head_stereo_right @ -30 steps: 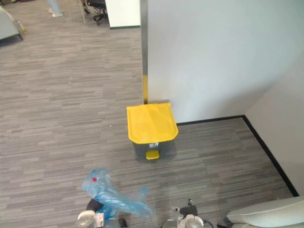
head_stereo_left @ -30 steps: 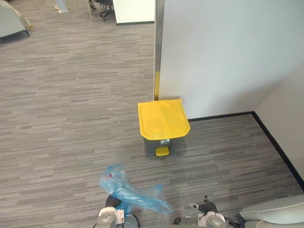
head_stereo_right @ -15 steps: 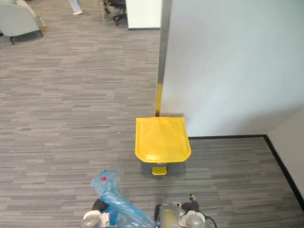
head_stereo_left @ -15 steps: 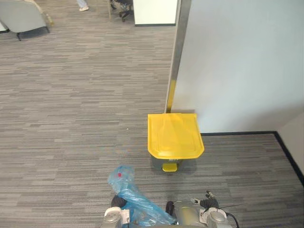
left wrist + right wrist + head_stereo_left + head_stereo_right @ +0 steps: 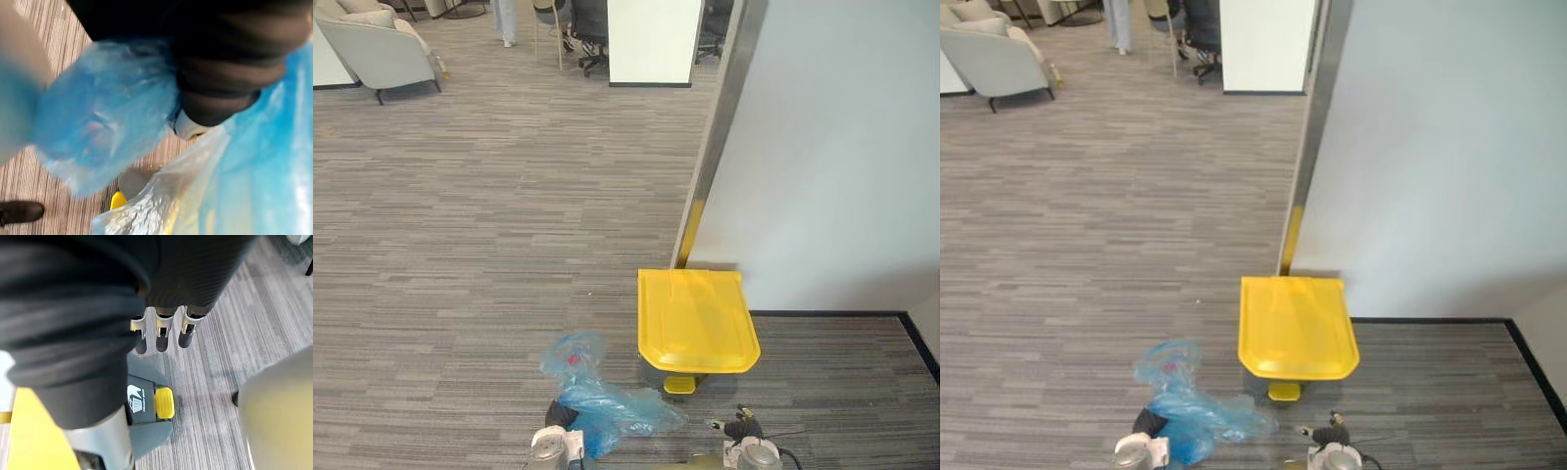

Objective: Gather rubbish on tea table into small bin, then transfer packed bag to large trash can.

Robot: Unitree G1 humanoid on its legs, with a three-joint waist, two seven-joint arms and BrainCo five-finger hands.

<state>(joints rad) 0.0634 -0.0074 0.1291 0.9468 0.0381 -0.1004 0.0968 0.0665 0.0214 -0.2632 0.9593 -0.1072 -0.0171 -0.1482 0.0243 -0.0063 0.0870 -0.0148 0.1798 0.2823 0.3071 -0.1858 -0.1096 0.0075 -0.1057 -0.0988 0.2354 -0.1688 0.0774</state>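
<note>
I am standing before the can (image 5: 697,323), which is sitting on the carpeted floor (image 5: 460,245) with its back against the white wall (image 5: 842,147), right at the wall's corner; its yellow lid (image 5: 1297,326) is lying shut, and the yellow pedal (image 5: 679,384) is sticking out at the foot of its grey front.

My left hand (image 5: 556,415) is showing low in the eye views, to the left of the can; the blue bag (image 5: 597,397) is bunching up around it, one swollen end rising above the hand and a crumpled tail trailing towards the can's front corner; the bag is sitting near the can, apart from the lid, with something small and red showing through the plastic; in the left wrist view the bag (image 5: 107,122) is crowding in on both sides of the dark cover, so I cannot tell whether the hand is gripping it, though the bag seems to be hanging from it.

My right hand (image 5: 162,335) is hanging low on my right, just in front of the can, its fingers (image 5: 188,330) pointing down at a slant above the pedal, relaxed and holding nothing.

Far off across the floor a pale armchair (image 5: 377,49) is standing, and a person's legs (image 5: 506,20) are showing beside it.
</note>
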